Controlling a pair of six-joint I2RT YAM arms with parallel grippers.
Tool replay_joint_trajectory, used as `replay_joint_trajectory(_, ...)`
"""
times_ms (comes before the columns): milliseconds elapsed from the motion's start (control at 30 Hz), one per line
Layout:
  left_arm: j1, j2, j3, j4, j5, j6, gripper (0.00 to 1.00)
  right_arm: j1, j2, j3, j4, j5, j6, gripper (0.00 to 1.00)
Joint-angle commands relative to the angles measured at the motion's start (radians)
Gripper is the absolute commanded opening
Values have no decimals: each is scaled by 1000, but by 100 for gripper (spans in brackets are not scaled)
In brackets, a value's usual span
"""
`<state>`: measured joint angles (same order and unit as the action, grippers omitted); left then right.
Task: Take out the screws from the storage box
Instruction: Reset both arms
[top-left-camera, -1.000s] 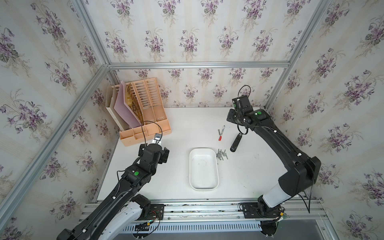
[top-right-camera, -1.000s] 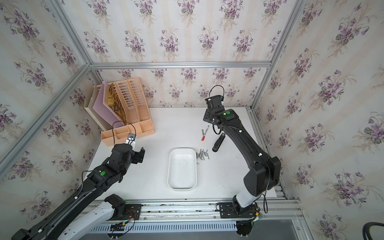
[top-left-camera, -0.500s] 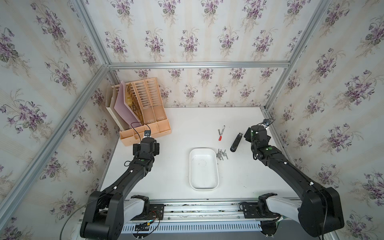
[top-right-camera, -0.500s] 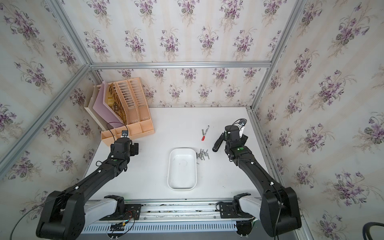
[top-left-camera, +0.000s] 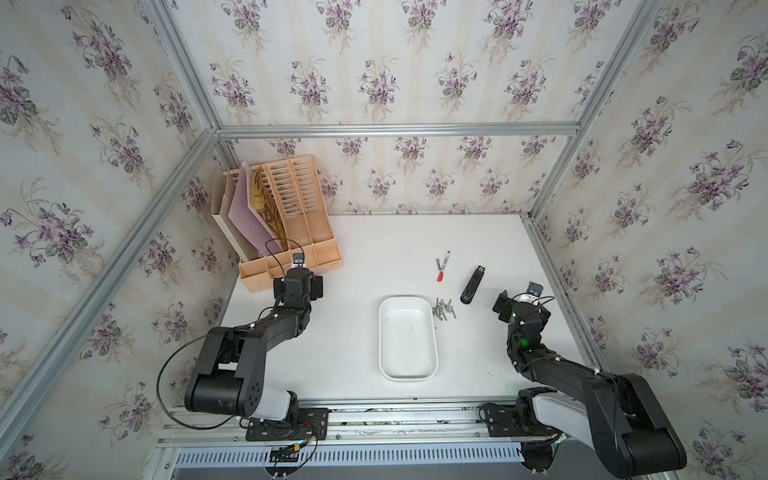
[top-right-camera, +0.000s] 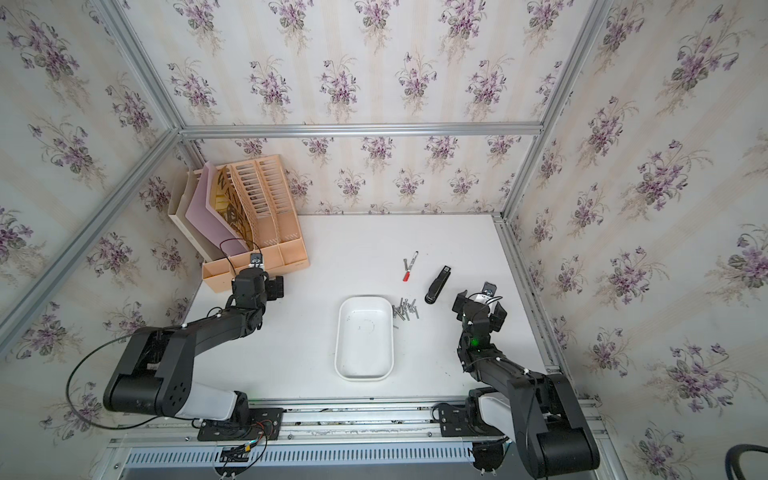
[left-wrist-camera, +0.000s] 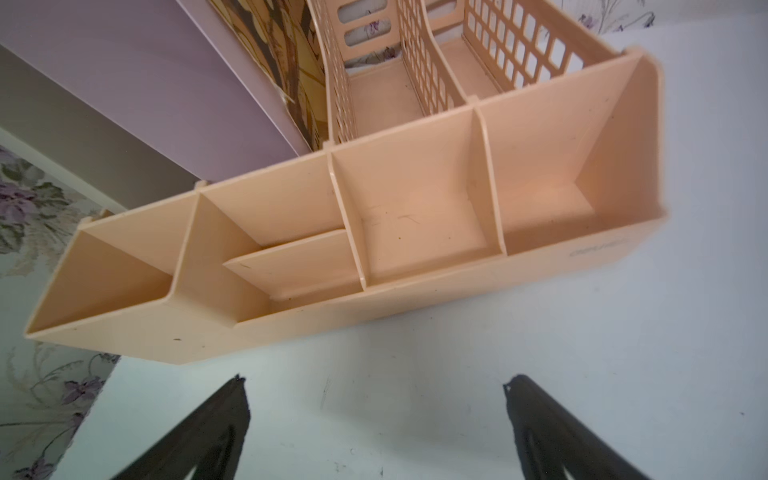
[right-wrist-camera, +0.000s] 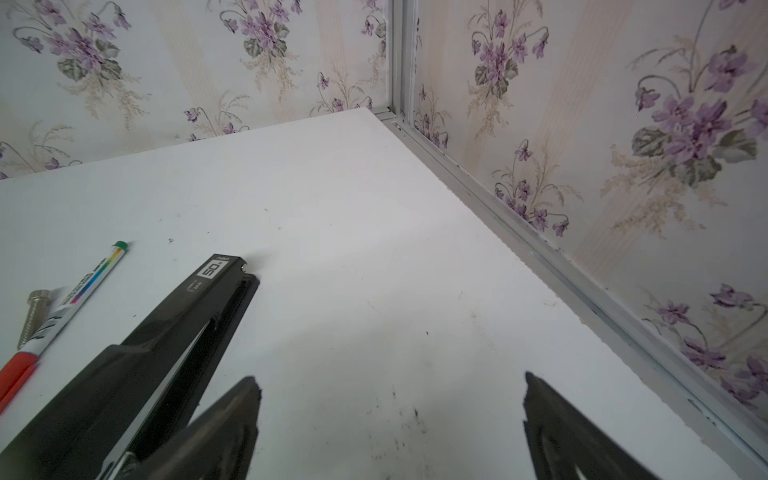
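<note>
Screws (top-left-camera: 444, 308) are lying just outside box's (top-left-camera: 407, 349) far-right corner, so your R fingers (right-wrist-camera: 557, 436) are sitting nearer than L fingers (left-wrist-camera: 208, 432); both pairs gaping, empty.

An orange organizer (top-left-camera: 305, 232) stands at the far left of the white table (top-left-camera: 374, 249), with a pink folder (top-left-camera: 249, 216) inside. A red-and-white pen (top-left-camera: 443, 266) lies just left of a black stapler (top-left-camera: 473, 286).

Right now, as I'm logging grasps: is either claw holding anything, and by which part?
Nothing is held. The left claw stands open and empty before the file organizer; the right claw stands open over bare table beside the black stapler.
</note>
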<state>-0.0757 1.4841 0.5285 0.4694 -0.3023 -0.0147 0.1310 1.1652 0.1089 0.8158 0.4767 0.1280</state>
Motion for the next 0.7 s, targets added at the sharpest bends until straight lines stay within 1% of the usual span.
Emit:
replay_joint_trajectory(0,5,-5,-31,136,33,16,99,-5,39,-10,300,-149,-114,97)
replay_joint_trajectory(133,8,-6,-34,139,53,18,99,-7,157,18,423,-216,-126,97)
replay_joint_trajectory(233,10,-4,-33,140,58,19,99,-21,367,38,613,-309,-166,95)
replay_joint_trajectory(267,11,-5,-34,141,61,18,99,-25,411,56,652,-323,-175,95)
replay_joint_trajectory(300,11,-5,-34,141,63,18,99,-31,367,73,542,-312,-149,95)
replay_joint_trajectory(333,12,-5,-34,142,67,19,99,-43,355,59,533,-324,-139,95)
replay_joint_trajectory(367,18,-3,-49,157,103,26,99,-44,398,36,655,-324,-146,96)
replay_joint_trajectory(400,28,9,-81,223,144,34,99,-47,382,46,619,-321,-137,96)
replay_joint_trajectory(433,30,31,-101,296,141,43,99,-57,357,86,490,-317,-114,97)
replay_joint_trajectory(467,30,19,-96,263,144,36,99,-73,383,116,458,-318,-98,98)
replay_joint_trajectory(500,30,12,-91,242,146,31,99,-75,382,107,488,-322,-103,100)
replay_joint_trajectory(533,30,21,-99,280,143,40,99,-76,367,109,454,-322,-100,100)
replay_joint_trajectory(567,30,12,-92,246,145,33,99,-76,366,110,449,-323,-100,100)
replay_joint_trajectory(600,30,16,-96,260,145,35,99,-75,374,103,478,-325,-103,100)
replay_joint_trajectory(667,30,12,-96,255,146,34,99,-73,367,109,456,-323,-103,100)
